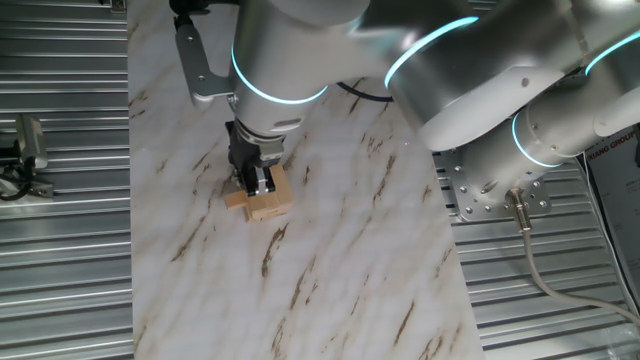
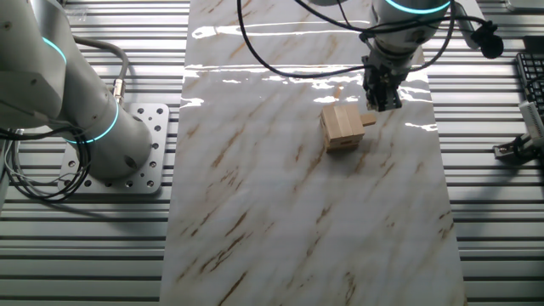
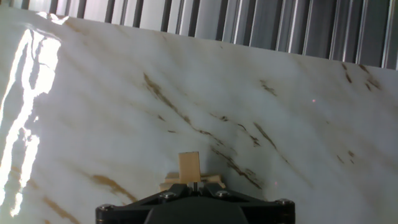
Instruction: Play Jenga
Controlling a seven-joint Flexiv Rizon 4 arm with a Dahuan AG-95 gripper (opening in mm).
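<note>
Hand view: marble tabletop [image 3: 124,112], ribbed metal beyond; hand [image 1: 258,182] spread unclear over Jenga [image 1: 262,200].

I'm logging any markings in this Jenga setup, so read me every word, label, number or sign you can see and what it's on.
Partial lettering on a dark panel at the right edge of one fixed view: cut off and too blurred to read.
Jenga blocks: plain, no print.
Marble-patterned tabletop: only veining.
Gripper: no legible label.
</note>
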